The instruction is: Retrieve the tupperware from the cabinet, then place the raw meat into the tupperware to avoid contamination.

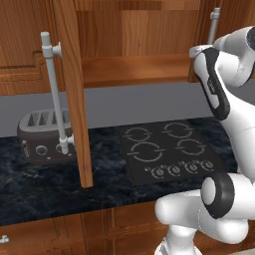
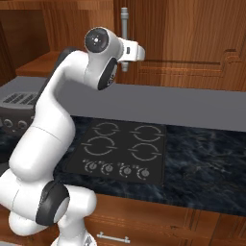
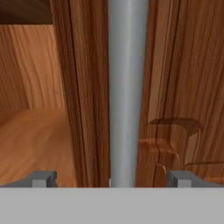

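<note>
Hand view puts the end effector (image 3: 112, 178) squarely on the right door's bar handle (image 3: 127, 92): the two fingertips (image 3: 43, 178) stand wide apart, one on each side of the bar, and nothing is clamped yet. To the left of the end effector the cabinet (image 3: 39, 131) interior shows a bare wooden shelf; you cannot see the tupperware or the raw meat from here, so you cannot tell where either one sits.

Left base view shows the left door (image 1: 74, 94) already swung out, its own handle (image 1: 54, 89) hanging in front of the toaster (image 1: 42, 137) on the counter (image 1: 50, 189), well off to the left of the end effector. The cooktop (image 1: 169, 152) lies below it.

What can go wrong from here, as a judgement:
- Close with the bar off centre and one pad lands first, twisting the grip so it slips as you pull.
- The bar is smooth and round; a straight pull instead of an arc around the hinge will likely drag the fingers off it.
- The elbow is folded tight near the cabinet in the right base view; swinging the door could drive it against the arm.
- If the tub is not behind this door, the pull gains nothing.
</note>
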